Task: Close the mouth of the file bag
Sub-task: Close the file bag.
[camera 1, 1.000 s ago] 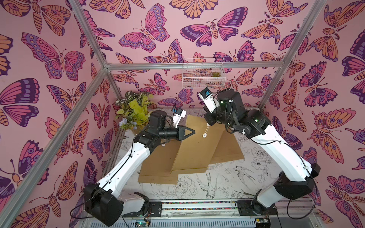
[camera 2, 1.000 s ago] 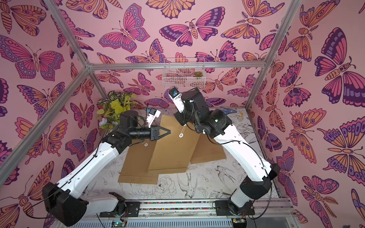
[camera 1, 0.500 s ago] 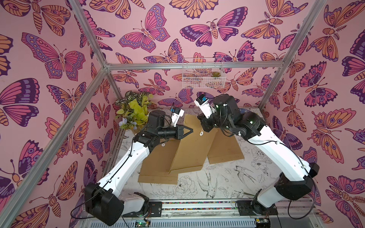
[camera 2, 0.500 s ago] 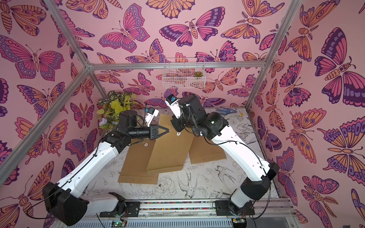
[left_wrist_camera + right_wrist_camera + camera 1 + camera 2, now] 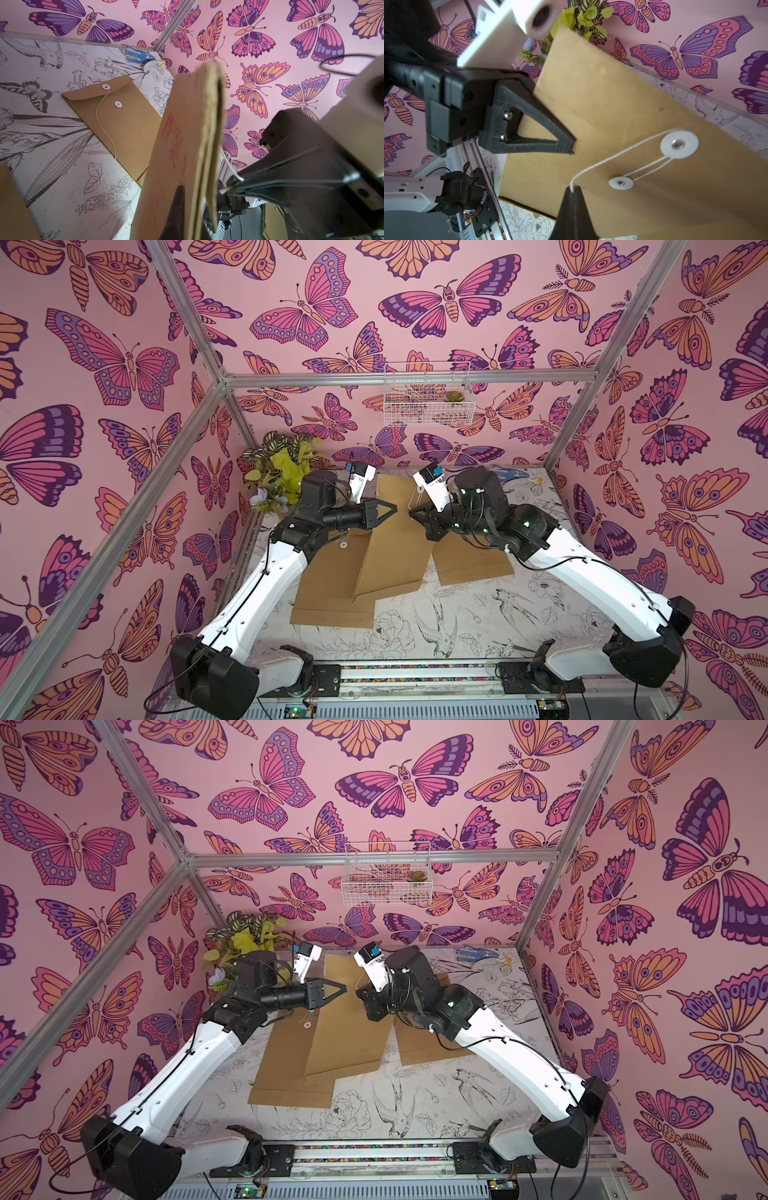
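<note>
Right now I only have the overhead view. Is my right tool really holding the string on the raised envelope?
Observer: Yes. In the right wrist view the right tool is shut on the white string, pinched at its very tips.
Operator: Is the string around the discs yet?
Observer: It runs from the tips round one disc, and two strands link that to the other disc.
Operator: And the left tool?
Observer: The left tool is shut on the edge of the envelope, apart from the string.
</note>
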Robot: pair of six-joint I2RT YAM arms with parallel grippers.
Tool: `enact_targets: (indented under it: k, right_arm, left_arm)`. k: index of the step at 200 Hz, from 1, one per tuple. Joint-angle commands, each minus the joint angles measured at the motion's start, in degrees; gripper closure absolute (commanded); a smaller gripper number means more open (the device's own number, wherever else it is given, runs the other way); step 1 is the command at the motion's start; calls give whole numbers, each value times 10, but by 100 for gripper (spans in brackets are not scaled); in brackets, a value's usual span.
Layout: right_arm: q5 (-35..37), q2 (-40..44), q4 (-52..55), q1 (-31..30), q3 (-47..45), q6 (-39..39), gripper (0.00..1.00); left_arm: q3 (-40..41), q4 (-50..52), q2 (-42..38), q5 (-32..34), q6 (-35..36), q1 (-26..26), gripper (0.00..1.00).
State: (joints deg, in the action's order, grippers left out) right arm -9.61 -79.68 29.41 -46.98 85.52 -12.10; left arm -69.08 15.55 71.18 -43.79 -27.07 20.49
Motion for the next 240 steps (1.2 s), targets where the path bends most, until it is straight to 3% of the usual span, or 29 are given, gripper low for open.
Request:
enact_targets:
  k: [1,42,118,201,240]
  right_arm:
    - [-29,18,-73,3,-52,-53,100]
    - [-31,29,-114,23,-112,-84,100]
    - [-45,30,-139,30,-112,-98,100]
    - [-26,-26,-116,-51,-24,-57,100]
    - [-35,-41,-116,-57,-24,-58,100]
  left_arm:
    - [-2,-43,-21,-5,-18,-7,100]
    - [-2,-60,-31,-19,-24,-8,100]
    - [3,-67,-29,-24,-23,-7,100]
    - [10,-70,-24,-24,-23,-2,100]
    - [9,-71,-29,-24,-22,-1,100]
